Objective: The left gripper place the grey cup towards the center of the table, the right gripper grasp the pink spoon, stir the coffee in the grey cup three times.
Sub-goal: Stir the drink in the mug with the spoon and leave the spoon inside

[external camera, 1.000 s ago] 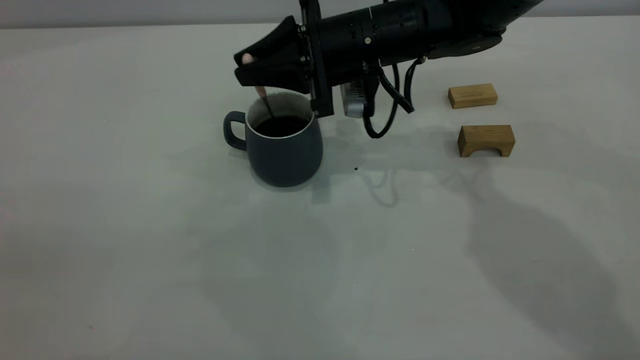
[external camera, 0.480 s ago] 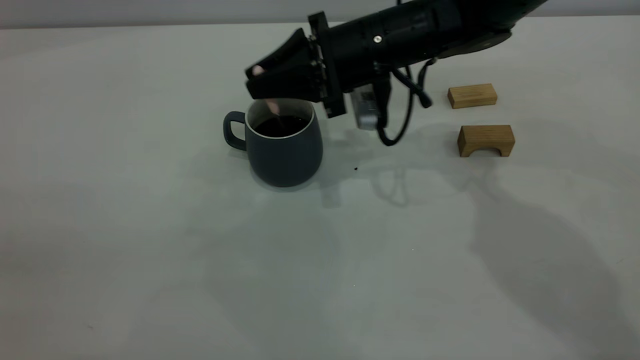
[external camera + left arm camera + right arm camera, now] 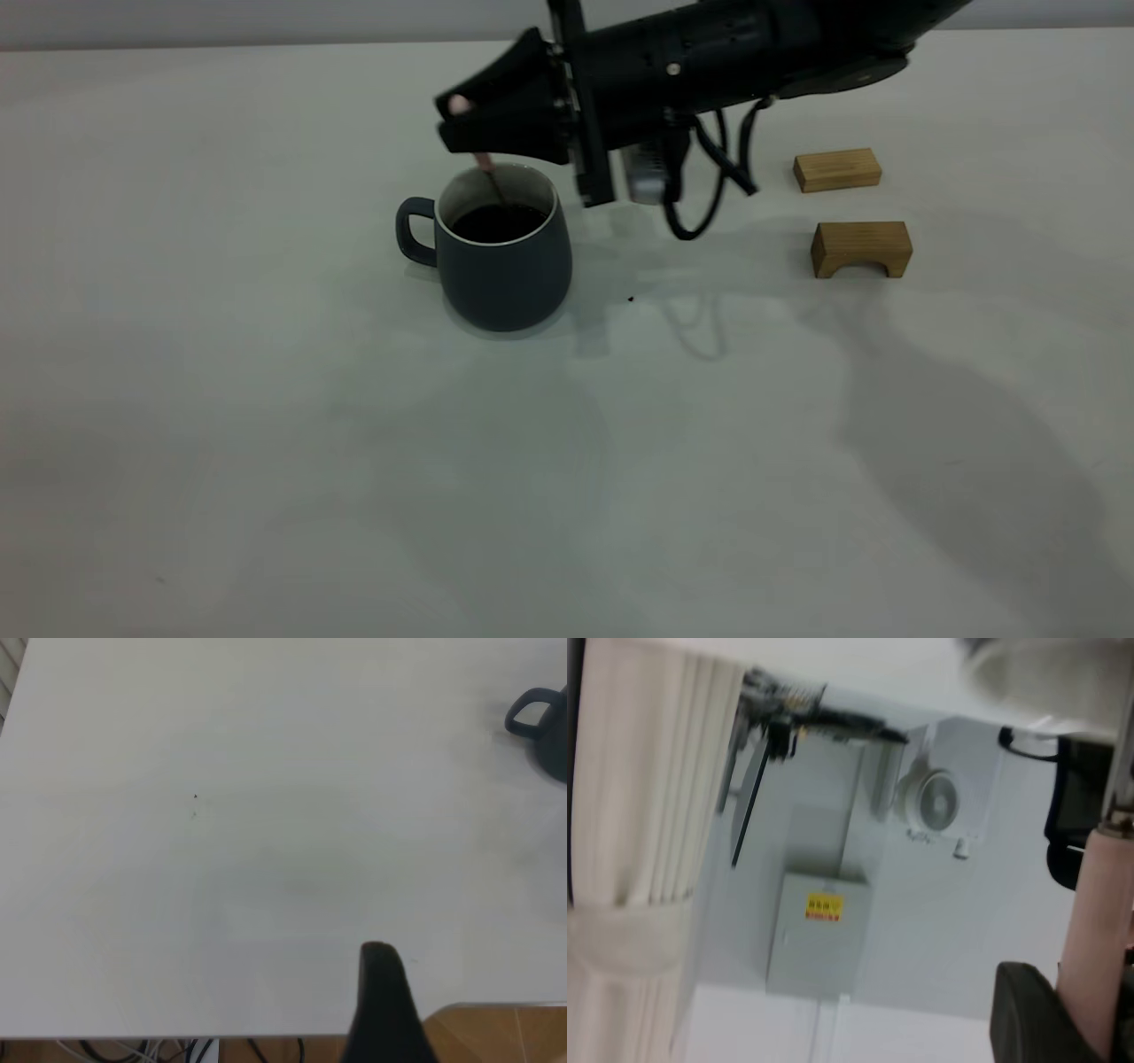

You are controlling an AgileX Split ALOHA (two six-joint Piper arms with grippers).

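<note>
The grey cup (image 3: 505, 266) stands on the table (image 3: 266, 399) left of centre, handle to the left, with dark coffee (image 3: 498, 221) inside. My right gripper (image 3: 454, 120) hovers just above the cup's rim, shut on the pink spoon (image 3: 485, 167). The pink handle tip pokes out above the fingers and the metal stem slants down into the coffee. In the right wrist view the pink handle (image 3: 1099, 930) sits against a black finger (image 3: 1028, 1010). The left gripper (image 3: 383, 1010) is parked near the table's edge, far from the cup (image 3: 542, 718).
Two tan wooden blocks lie to the right of the cup, a flat one (image 3: 837, 168) and an arched one (image 3: 861, 248). A small dark speck (image 3: 631, 299) marks the table beside the cup. The right arm's cables (image 3: 709, 190) hang low to the right of the cup.
The right gripper carried the spoon from the cup's left side towards its middle, dipped low over the rim, then rose slightly. The cup stayed put.
</note>
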